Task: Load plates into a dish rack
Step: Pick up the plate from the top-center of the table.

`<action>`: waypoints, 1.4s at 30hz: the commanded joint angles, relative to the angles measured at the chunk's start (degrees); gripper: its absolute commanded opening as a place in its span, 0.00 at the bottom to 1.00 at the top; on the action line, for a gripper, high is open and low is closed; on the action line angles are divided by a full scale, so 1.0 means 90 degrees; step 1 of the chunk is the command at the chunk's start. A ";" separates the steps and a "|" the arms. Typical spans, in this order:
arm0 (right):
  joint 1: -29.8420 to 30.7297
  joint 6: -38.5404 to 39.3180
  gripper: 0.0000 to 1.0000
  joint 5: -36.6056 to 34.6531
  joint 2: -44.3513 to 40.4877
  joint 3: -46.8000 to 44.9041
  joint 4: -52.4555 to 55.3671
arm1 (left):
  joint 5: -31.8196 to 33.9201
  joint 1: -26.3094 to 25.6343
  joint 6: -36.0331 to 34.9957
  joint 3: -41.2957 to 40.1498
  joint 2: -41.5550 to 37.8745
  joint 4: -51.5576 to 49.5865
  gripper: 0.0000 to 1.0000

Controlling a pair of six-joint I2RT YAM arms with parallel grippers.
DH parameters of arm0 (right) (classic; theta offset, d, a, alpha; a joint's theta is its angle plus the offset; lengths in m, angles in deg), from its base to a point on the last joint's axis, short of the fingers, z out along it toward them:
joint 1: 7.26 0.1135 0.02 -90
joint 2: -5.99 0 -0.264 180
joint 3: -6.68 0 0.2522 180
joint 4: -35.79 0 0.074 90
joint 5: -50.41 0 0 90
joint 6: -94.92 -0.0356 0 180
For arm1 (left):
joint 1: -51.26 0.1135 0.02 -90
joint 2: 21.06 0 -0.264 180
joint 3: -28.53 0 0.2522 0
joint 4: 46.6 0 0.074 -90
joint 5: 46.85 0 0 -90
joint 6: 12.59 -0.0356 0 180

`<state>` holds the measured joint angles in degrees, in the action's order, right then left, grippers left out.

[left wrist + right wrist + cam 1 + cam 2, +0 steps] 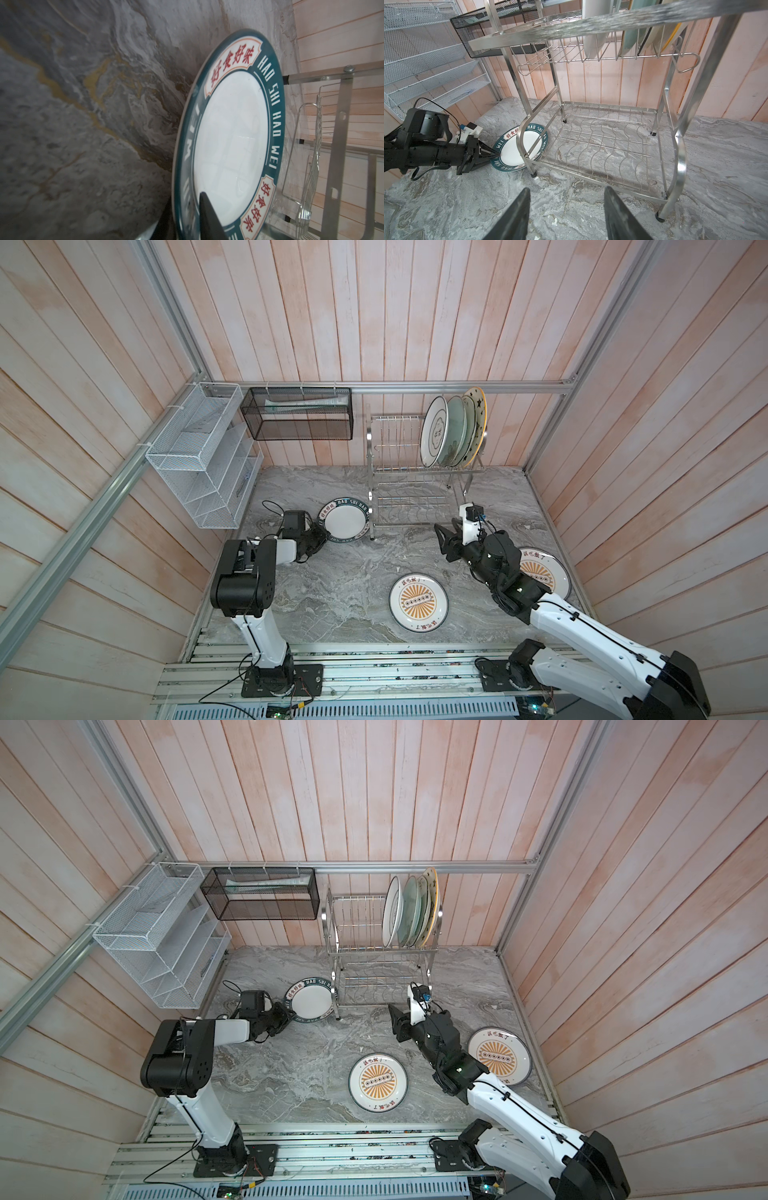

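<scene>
The green-lettered plate (345, 519) (311, 1000) (512, 149) lies on the marble table beside the left foot of the dish rack (370, 489) (336, 969) (602, 133). My left gripper (322, 537) (185, 205) is closing on the plate's near rim (230, 135), one finger on top and one beneath. Several plates (434, 431) stand upright at the right end of the rack's upper tier. Its lower tier holds nothing. Two orange sunburst plates (418, 602) (544, 572) lie flat on the table. My right gripper (446, 529) (566, 189) is open and holds nothing, just in front of the rack.
A white mesh organizer (199, 456) hangs on the left wall and a black mesh basket (297, 412) hangs on the back rail. Plank walls close in the table on three sides. My right arm covers part of the right sunburst plate.
</scene>
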<state>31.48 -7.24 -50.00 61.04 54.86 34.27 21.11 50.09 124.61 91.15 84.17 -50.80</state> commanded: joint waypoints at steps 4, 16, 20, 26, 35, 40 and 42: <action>-0.0008 0.0040 0.57 -0.0081 -0.0083 -0.0076 0.0043 | 0.0178 -0.0026 -0.0079 0.0031 0.0110 -0.0369 0.19; -0.0008 0.0043 0.57 -0.0083 -0.0111 -0.0083 0.0063 | 0.0502 -0.0024 -0.0137 0.0011 -0.0126 -0.0569 0.12; -0.0003 0.0043 0.57 -0.0083 -0.0120 -0.0083 0.0062 | 0.0644 -0.0016 -0.0147 -0.0012 -0.0215 -0.0641 0.11; -0.0003 0.0043 0.57 -0.0083 -0.0121 -0.0063 0.0081 | 0.0825 0.0011 -0.0093 -0.0063 -0.0368 -0.0665 0.10; -0.0008 0.0053 0.57 -0.0089 -0.0161 -0.0084 0.0094 | 0.1069 0.0070 -0.0098 -0.0143 -0.0591 -0.0804 0.04; -0.0008 0.0050 0.57 -0.0084 -0.0172 -0.0083 0.0106 | 0.1464 0.0074 -0.0119 -0.0240 -0.0955 -0.0992 0.01; -0.0003 0.0038 0.57 -0.0085 -0.0180 -0.0088 0.0092 | 0.1609 0.0093 -0.0127 -0.0295 -0.1132 -0.1055 0.00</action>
<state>31.48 -7.22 -50.03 60.45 54.77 34.29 29.92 50.35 125.13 90.17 75.87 -55.93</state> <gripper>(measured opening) 0.573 0.074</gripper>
